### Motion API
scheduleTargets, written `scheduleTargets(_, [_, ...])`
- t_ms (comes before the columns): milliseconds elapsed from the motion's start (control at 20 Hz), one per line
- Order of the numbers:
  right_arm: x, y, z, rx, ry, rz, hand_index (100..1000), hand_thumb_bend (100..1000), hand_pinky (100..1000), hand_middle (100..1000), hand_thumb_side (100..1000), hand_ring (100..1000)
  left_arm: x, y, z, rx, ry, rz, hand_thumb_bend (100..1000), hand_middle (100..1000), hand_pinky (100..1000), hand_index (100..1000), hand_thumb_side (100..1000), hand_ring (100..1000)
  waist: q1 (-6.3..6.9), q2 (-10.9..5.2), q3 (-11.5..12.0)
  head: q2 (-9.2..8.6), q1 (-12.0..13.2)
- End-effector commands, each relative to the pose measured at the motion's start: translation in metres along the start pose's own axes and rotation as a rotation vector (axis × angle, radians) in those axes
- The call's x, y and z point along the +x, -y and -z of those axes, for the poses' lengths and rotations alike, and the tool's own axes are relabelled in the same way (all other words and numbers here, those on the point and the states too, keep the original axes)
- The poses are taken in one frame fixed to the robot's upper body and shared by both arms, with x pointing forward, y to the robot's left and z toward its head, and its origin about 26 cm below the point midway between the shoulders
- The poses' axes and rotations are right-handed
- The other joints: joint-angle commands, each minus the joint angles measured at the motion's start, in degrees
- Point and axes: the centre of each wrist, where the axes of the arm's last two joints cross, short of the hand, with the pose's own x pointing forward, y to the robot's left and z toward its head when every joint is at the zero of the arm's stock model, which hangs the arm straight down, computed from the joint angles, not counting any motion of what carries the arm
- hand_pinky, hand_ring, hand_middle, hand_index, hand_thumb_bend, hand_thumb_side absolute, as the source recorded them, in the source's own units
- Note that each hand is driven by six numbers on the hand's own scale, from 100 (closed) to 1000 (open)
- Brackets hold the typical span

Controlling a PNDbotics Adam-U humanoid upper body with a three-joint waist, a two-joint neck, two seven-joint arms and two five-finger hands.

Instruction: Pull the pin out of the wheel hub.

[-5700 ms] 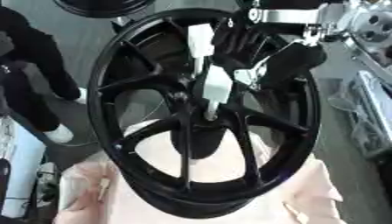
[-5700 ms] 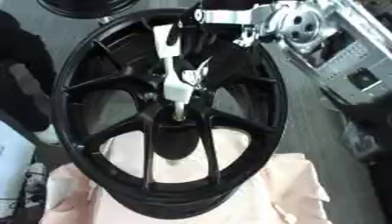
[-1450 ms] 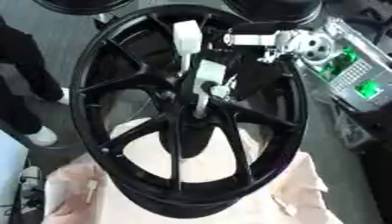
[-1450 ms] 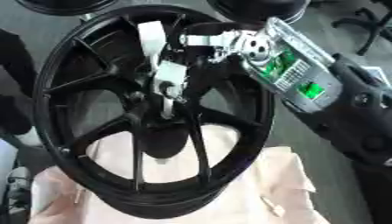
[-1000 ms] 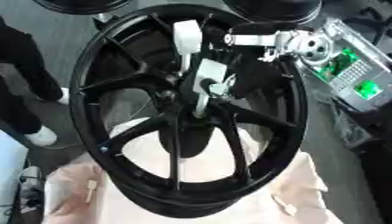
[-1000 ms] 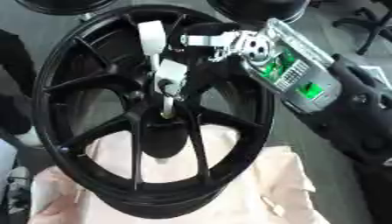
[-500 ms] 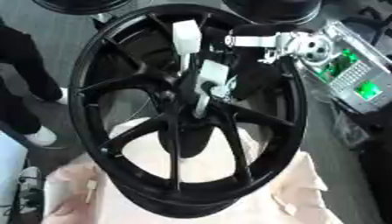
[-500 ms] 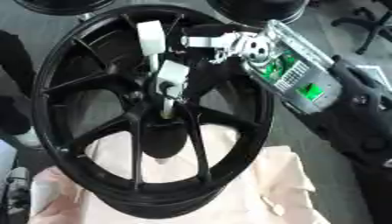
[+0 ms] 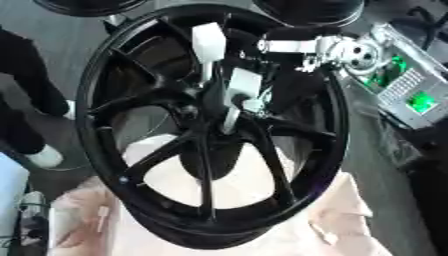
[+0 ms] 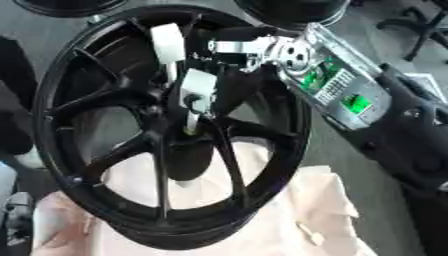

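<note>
The black wheel hub [image 9: 206,145] lies face up on a pale pink cloth [image 9: 350,220], with the pale pin [image 9: 230,117] at its centre. The right hand [image 9: 241,90] (white-tipped fingers, reaching from the upper right) is grasping the pin's upper end.

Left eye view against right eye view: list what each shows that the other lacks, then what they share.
Only the left eye view shows a second white shoe on the floor at the left edge. Only the right eye view clearly shows a black office chair base at the upper right. Both share the large black spoked wheel, the pale metal pin at its hub, the robot's right hand over that pin, the pink cloth and the green circuit board.
</note>
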Motion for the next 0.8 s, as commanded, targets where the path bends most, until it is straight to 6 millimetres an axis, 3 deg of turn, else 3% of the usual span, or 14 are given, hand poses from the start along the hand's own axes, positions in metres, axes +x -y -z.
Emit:
scheduleTargets(50, [-0.001,0.008,-0.010,-0.008,-0.026,0.012,626,100,676,345,261,581,0.008,-0.005,0.004,0.004,0.028,0.010,216,638,587,696,725,799,0.50,-0.77,-0.07,0.33,-0.20])
scheduleTargets(400, [0.007,0.011,-0.018,-0.034,-0.001,0.009,526,100,639,287,144,521,0.007,-0.006,0.003,0.004,0.026,0.011,212,635,588,694,727,798,0.52,-0.88,-0.12,0.33,-0.34])
scheduleTargets(800, [0.016,0.022,-0.033,-0.089,0.031,-0.002,473,100,612,255,139,489,0.006,-0.008,0.002,0.008,0.019,0.012,210,635,588,694,731,798,0.67,-0.93,-0.31,0.33,-0.48])
